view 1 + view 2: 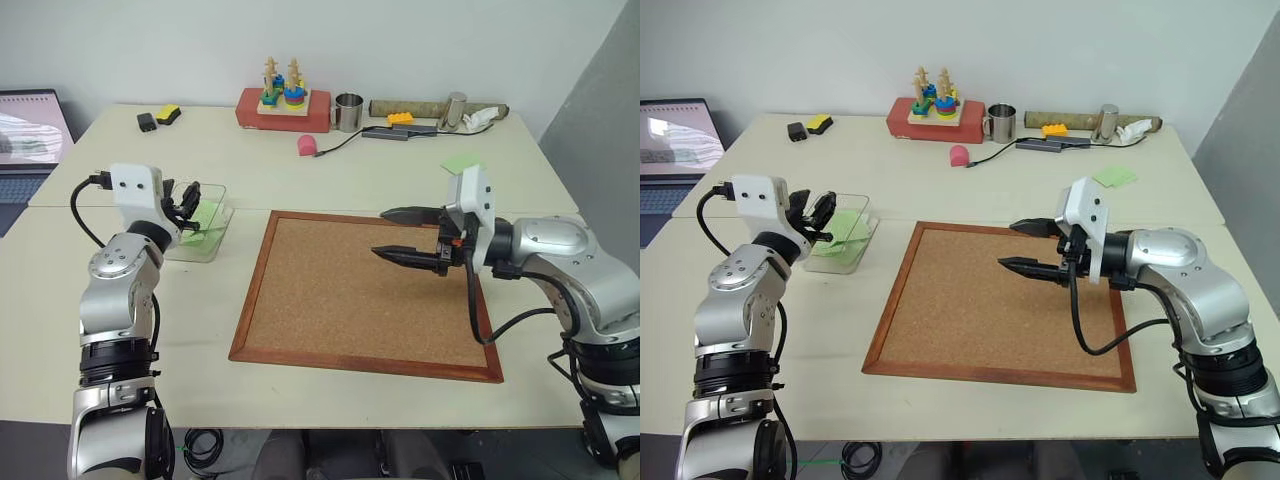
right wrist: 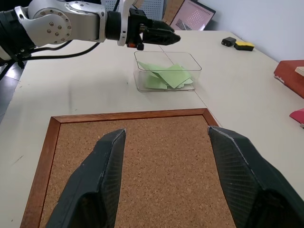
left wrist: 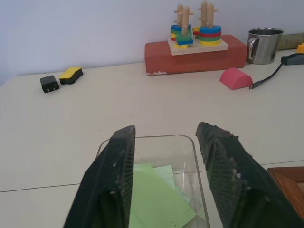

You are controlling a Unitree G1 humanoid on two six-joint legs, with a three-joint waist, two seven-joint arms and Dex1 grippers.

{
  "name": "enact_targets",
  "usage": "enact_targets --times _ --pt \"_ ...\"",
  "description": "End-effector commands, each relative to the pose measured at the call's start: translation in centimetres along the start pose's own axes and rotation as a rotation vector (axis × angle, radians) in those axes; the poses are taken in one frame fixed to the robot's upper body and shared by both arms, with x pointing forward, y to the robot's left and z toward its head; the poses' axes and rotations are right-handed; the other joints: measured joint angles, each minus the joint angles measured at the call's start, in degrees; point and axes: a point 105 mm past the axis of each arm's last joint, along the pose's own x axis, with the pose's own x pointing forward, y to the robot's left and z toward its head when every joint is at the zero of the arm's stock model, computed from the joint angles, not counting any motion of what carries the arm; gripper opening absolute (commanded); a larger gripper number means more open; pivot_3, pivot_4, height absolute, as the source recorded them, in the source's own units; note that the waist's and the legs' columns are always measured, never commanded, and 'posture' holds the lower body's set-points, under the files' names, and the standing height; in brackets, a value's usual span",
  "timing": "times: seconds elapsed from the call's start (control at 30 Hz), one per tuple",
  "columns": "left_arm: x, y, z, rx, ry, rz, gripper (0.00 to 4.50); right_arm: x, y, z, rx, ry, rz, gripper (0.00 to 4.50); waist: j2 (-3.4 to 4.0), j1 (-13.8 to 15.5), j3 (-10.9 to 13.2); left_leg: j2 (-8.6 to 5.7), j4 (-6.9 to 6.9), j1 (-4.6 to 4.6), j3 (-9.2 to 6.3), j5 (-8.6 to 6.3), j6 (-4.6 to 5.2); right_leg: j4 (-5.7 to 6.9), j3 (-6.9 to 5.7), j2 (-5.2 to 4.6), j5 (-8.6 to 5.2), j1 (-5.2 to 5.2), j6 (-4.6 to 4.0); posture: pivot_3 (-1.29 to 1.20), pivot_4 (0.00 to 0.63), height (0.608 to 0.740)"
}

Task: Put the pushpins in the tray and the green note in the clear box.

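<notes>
Green note [image 2: 167, 76] lies inside the clear box [image 2: 142, 83]; left gripper [image 1: 188, 208] hovers over that box, right gripper [image 1: 405, 235] over the corkboard, both jaws open, empty.

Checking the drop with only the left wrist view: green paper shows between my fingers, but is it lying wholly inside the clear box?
Observer: Yes. In the right wrist view the green sheets lie wholly within the clear box, with nothing hanging over its wall.
Operator: Where is my right gripper?
Observer: The right gripper hovers over the corkboard, jaws open and holding nothing.
Operator: Any green paper outside the box?
Observer: One green sheet lies on the table, beyond the right arm.
</notes>
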Motion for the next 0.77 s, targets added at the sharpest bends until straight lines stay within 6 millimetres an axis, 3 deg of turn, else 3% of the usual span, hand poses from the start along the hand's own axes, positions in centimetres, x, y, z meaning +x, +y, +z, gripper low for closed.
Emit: enact_targets --times 0.03,0.17,0.27,0.33,0.5,0.77 --pt "-0.1 0.8 2.1 0.025 -0.071 0.016 3.12 -0.2 0.0 0.7 -0.048 -0.009 0.002 2.85 0.00 0.0 0.0 0.00 0.00 0.00 0.00 0.00 0.00 0.00 0.00 0.00 0.00 0.00 0.00 0.00 0.150 0.740" --pt "-0.6 -1.6 2.8 0.066 -0.068 -0.162 3.83 -0.6 -0.3 0.9 -0.057 -0.008 -0.012 2.85 0.00 0.0 0.0 0.00 0.00 0.00 0.00 0.00 0.00 0.00 -0.01 0.00 0.00 0.00 0.00 0.00 0.150 0.740" --pt "-2.2 -2.6 3.8 0.214 -0.053 -0.345 3.83 -1.7 -0.6 1.0 -0.075 -0.001 -0.030 2.85 0.00 -0.1 0.0 0.00 -0.01 0.00 0.01 0.00 0.00 -0.01 0.00 0.01 0.00 -0.01 0.00 0.00 0.150 0.740" --pt "-3.4 -1.9 4.3 0.316 -0.002 -0.411 3.83 -3.0 -0.8 0.4 -0.082 0.026 -0.048 2.85 -0.06 -0.2 0.0 0.04 -0.04 -0.02 0.00 0.00 0.00 -0.03 -0.01 0.04 0.00 -0.04 -0.01 0.00 0.150 0.740" --pt "-7.1 -1.3 3.5 0.476 0.174 -0.635 3.83 -7.0 -0.8 -1.5 -0.110 0.168 -0.070 2.85 -0.03 -0.2 0.0 0.03 -0.09 0.00 0.07 -0.01 0.01 -0.06 0.02 0.01 -0.03 -0.04 -0.03 0.00 0.150 0.740" --pt "-10.8 -0.2 0.9 0.490 0.381 -0.790 3.83 -14.6 -1.1 -3.6 -0.117 0.442 -0.139 2.85 -0.01 -0.1 0.0 0.07 -0.05 0.07 0.16 -0.01 0.02 -0.06 0.05 0.02 -0.10 0.01 -0.10 0.00 0.150 0.740"
